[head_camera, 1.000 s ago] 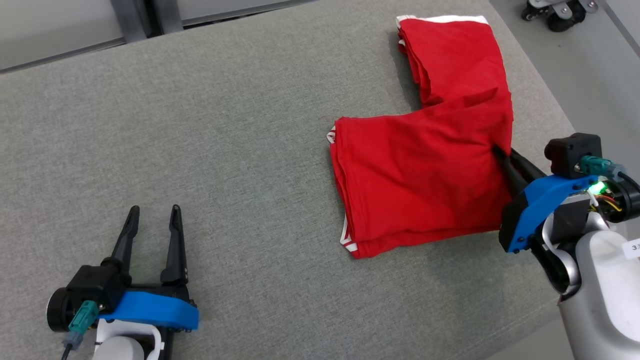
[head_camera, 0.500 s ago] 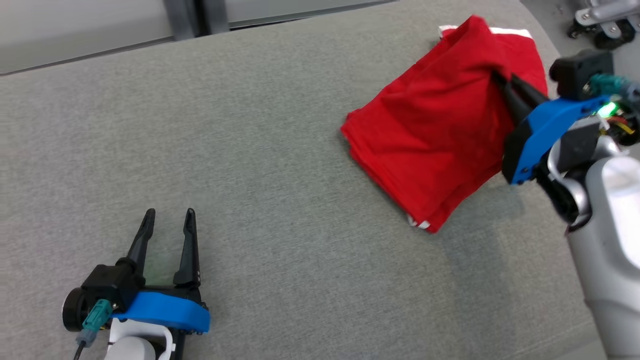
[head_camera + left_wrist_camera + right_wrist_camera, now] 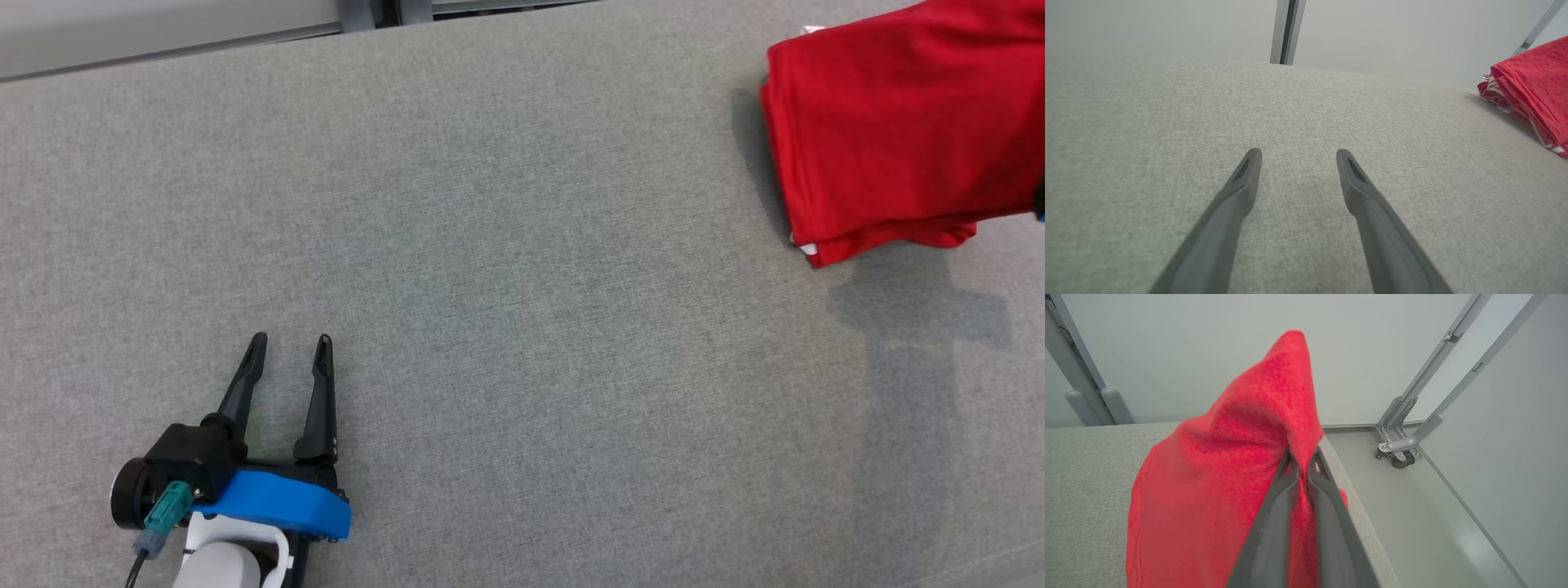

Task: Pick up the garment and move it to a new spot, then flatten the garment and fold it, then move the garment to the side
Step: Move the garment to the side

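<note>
The red garment (image 3: 890,122) sat at about 2 o'clock in the head view, at the far right of the grey table (image 3: 490,245). It was folded into several layers, with white trim showing at its lower corner. The right tool (image 3: 1302,457) was pinched nearly closed on a bunch of it — the cloth rose in a peak above the fingertips and draped down toward 7 o'clock in the right wrist view. The left tool (image 3: 292,337) lay at 7 o'clock in the head view, jaws spread wide, holding nothing, well apart from the cloth. The garment looked light, soft and limp — from a single pinch it would likely sag and let its layers slide. A hold on a thick folded edge, taking every layer, would probably carry it best.
</note>
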Available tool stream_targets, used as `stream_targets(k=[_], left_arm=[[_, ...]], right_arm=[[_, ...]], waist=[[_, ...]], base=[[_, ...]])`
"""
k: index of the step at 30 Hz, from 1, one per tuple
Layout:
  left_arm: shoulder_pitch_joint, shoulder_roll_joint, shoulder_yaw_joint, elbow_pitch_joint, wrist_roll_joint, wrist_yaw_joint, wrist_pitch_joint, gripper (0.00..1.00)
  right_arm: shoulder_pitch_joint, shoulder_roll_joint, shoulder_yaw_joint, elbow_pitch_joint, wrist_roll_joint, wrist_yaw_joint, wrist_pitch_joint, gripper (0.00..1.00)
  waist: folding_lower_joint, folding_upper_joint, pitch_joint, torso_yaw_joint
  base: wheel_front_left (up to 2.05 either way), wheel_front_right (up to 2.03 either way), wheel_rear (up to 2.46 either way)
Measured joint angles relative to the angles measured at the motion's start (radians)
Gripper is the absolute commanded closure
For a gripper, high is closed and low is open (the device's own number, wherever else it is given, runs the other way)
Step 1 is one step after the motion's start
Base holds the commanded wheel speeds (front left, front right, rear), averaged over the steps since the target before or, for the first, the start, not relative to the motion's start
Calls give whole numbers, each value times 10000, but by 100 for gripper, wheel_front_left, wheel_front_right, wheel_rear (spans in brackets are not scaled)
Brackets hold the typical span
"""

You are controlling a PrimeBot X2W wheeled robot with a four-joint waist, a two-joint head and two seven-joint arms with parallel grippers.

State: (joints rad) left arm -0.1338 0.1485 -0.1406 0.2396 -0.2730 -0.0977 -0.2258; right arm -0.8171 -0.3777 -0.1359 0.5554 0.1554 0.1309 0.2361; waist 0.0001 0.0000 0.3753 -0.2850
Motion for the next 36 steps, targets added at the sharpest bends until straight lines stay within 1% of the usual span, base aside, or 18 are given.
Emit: stream_targets(k=[1, 2, 4, 6, 11, 18, 24, 29, 31, 36], left_arm=[[-28, 6, -23, -29, 2, 0, 33, 0], [-41, 23, -40, -75, 10, 0, 50, 0], [-76, 67, -69, -125, 23, 2, 117, 0], [-113, 105, -94, -140, 25, 0, 130, 0], [-122, 176, -115, -157, 15, 8, 176, 0], [-111, 247, -61, -230, -69, 109, 173, 0], [-117, 92, 19, -128, -228, 232, -13, 0], [39, -111, 244, 171, -476, 357, -199, 0], [206, -184, 345, 307, -558, 435, -240, 0], [618, -265, 543, 625, -694, 472, -320, 0]], right_arm=[[-12, -38, -213, 199, -81, 0, -98, 63], [-24, -38, -479, 389, -188, 0, -203, 0], [-69, 25, -1014, 690, -416, -2, -579, 0], [-138, 115, -1241, 918, -629, -2, -918, 0], [-149, 439, -1315, 1400, -849, -2, -1601, 0], [-228, 594, -591, 1607, -844, -2, -2084, 0], [-152, 802, 92, 1206, -838, -2, -2838, 0], [800, 1158, 619, 744, -932, -2, -3386, 0], [1277, 1455, 754, 516, -932, -2, -3588, 0], [2759, 2211, 871, -100, -995, -2, -4090, 0]], waist=[[0, 0, 44, 30], [0, 0, 91, 56], [-1, 0, 167, 102], [0, 0, 210, 148], [0, 0, 187, 175], [0, 0, -31, 140], [0, 0, -674, 379], [-2, 0, -1539, 844], [-3, 0, -1887, 1052], [-4, 0, -2540, 1580]], base=[[0, 0, 0], [0, 0, 0], [0, 0, 0], [0, 0, 0], [0, 0, 0], [0, 0, 0], [0, 0, 0], [0, 0, 0], [0, 0, 0], [0, 0, 0]])
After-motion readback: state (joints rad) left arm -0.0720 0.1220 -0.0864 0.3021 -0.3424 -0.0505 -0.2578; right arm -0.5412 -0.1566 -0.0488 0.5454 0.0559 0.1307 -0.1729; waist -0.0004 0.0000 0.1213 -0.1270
